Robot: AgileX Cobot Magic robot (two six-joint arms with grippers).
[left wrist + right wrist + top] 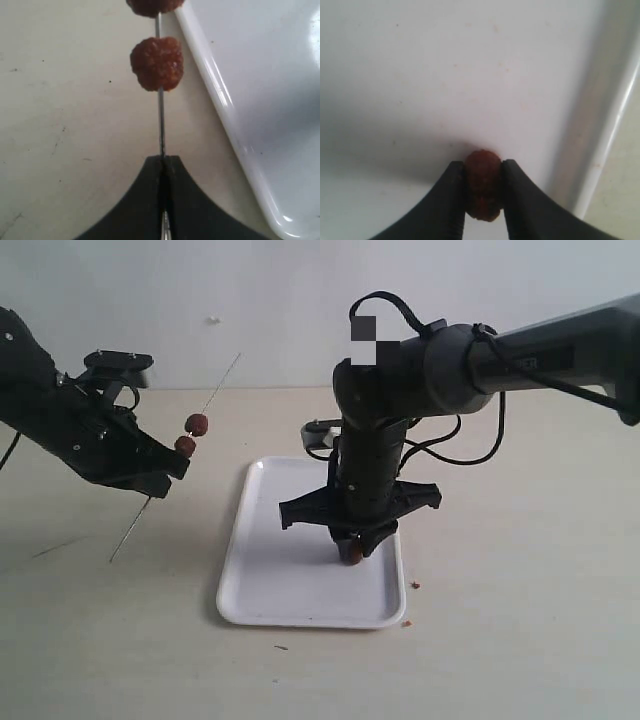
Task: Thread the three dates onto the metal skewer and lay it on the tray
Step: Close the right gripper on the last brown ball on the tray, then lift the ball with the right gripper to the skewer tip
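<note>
My left gripper (165, 480) (163, 159) is shut on the metal skewer (222, 382) (160, 120), holding it slanted in the air left of the tray (250, 590) (250, 100). Two dates (198, 424) (185, 445) sit on the skewer just above the fingers; the nearer date (157, 63) and part of the farther one (152, 6) show in the left wrist view. My right gripper (352, 548) (482, 172) points straight down onto the tray (445, 75), its fingers pressed against both sides of the third date (355, 552) (482, 182), which rests on the tray near its right rim.
Small brown crumbs (414, 586) (406, 622) lie on the tabletop by the tray's right front corner.
</note>
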